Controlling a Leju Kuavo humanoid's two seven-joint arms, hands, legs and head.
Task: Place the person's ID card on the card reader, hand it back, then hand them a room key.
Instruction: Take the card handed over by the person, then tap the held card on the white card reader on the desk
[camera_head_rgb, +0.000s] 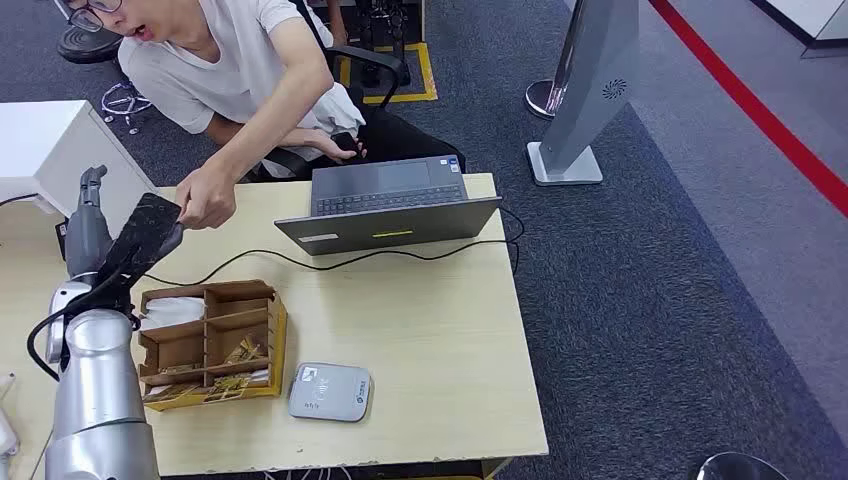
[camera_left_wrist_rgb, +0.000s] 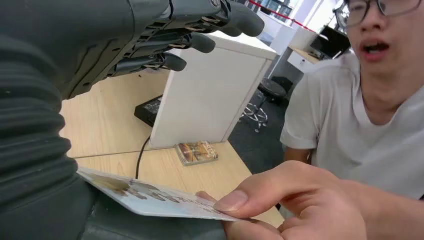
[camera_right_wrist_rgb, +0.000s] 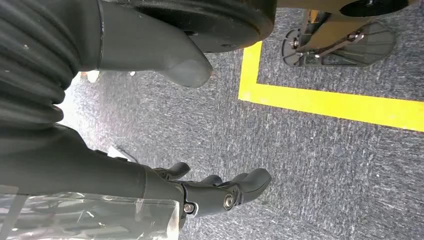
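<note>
Left hand (camera_head_rgb: 140, 240) raised forward, fingers extended; right hand (camera_right_wrist_rgb: 200, 192) hangs down, fingers loosely apart

ID card (camera_left_wrist_rgb: 150, 197): thin, pale, printed face, lying roughly flat, one end on the left hand (camera_head_rgb: 140, 240), the other end pinched by the person's hand (camera_head_rgb: 207, 200). Card reader (camera_head_rgb: 330, 391): grey, rounded, flat on the table just beside the wooden organiser box (camera_head_rgb: 210, 343).

Open laptop (camera_head_rgb: 390, 205), compartmented wooden box (camera_head_rgb: 210, 343).

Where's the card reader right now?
In the head view the card reader lies flat near the table's front edge, just right of the cardboard organizer and in front of the laptop.
</note>
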